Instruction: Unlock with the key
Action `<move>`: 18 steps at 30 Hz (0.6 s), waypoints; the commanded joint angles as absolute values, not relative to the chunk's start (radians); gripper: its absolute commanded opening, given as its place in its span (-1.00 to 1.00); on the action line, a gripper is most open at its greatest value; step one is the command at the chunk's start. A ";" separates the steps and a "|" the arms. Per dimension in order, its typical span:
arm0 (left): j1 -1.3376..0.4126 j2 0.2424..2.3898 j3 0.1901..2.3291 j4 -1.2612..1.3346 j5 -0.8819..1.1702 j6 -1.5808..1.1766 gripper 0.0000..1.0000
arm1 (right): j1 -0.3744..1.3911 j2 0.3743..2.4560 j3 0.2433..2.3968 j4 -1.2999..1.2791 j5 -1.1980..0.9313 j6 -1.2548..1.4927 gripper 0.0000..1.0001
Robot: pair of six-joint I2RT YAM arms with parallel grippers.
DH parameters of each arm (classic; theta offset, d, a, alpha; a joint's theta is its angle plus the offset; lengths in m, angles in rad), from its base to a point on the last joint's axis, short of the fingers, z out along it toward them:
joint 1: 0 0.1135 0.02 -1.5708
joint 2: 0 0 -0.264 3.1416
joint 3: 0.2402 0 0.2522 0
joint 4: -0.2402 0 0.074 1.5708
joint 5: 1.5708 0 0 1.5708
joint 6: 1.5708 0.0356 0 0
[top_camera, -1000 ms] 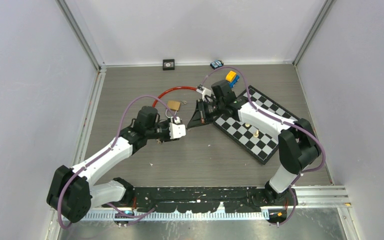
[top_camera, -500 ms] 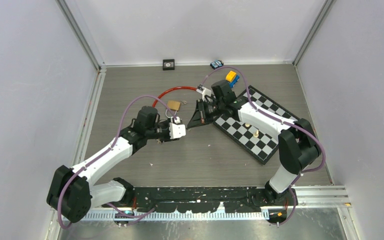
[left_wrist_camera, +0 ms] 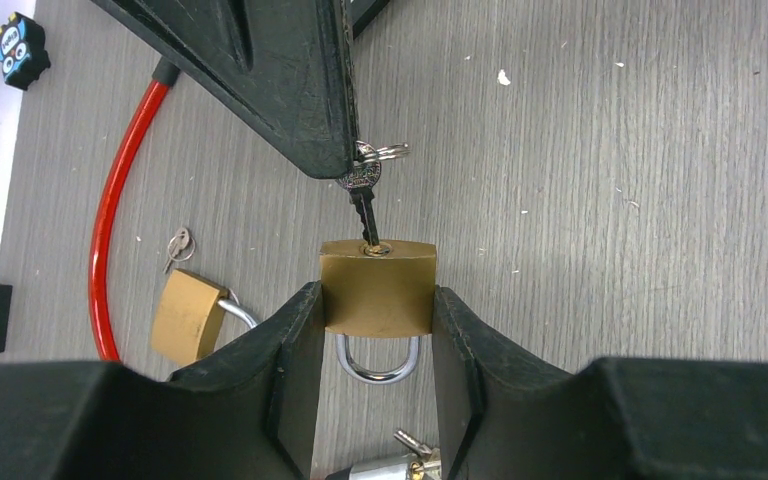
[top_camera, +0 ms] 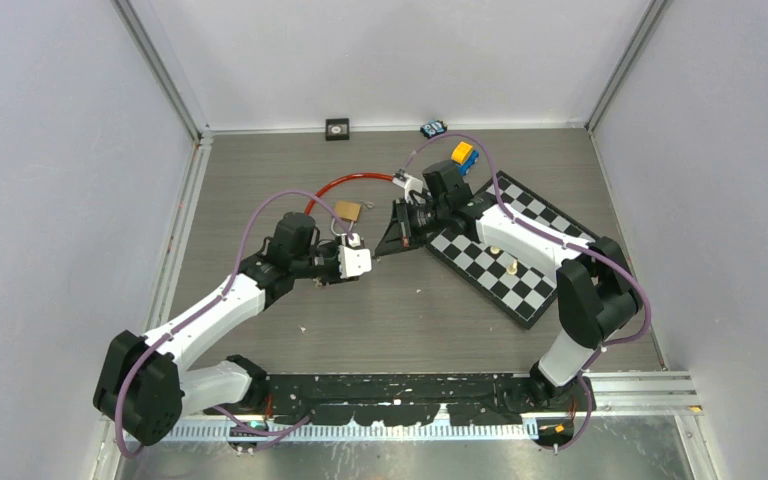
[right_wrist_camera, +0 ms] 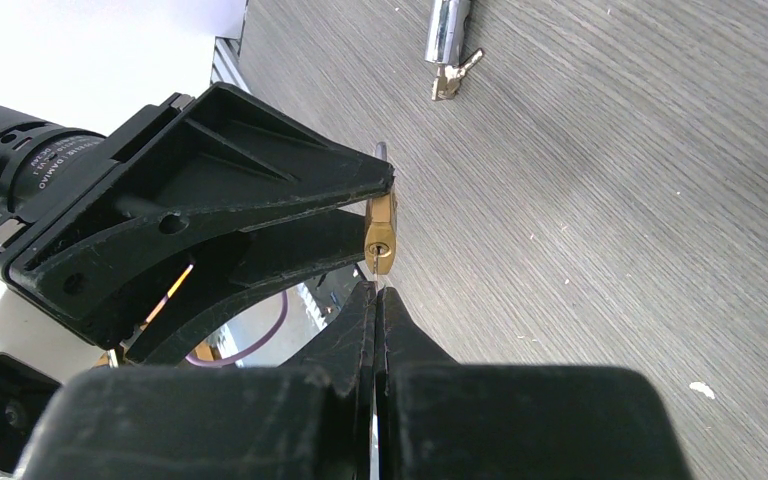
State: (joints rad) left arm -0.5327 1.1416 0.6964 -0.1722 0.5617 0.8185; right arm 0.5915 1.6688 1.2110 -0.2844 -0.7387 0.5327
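From above, the left gripper and right gripper meet tip to tip over the middle of the table, left of the chessboard. What they hold is too small to tell. Only this view shows the board and the yellow-and-blue block at its far corner.

The left wrist view shows the brass padlock clamped between the left fingers, shackle down in the picture. The key, pinched at its head by the right fingertips, has its tip in the keyhole. Its stamp is too small to read. To the left lie a second padlock and a red cable.

The right wrist view shows the right fingers pressed together on the key, the padlock end-on just beyond, and a silver cylinder lock lying on the table.
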 commanded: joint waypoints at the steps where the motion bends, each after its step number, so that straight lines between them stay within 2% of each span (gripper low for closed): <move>1: -0.532 1.125 0.706 -0.121 0.599 0.806 -1.00 | 0.587 1.665 1.209 -0.247 -0.745 0.527 -0.99; 18: -0.526 1.122 0.709 -0.122 0.625 0.788 -1.00 | 0.588 1.666 1.200 -0.254 -0.729 0.505 -0.99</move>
State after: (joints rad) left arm -0.5301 1.1416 0.6964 -0.1722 0.5804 0.7948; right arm 0.5915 1.6688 1.2003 -0.2840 -0.7380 0.5255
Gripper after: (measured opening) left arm 0.397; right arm 0.020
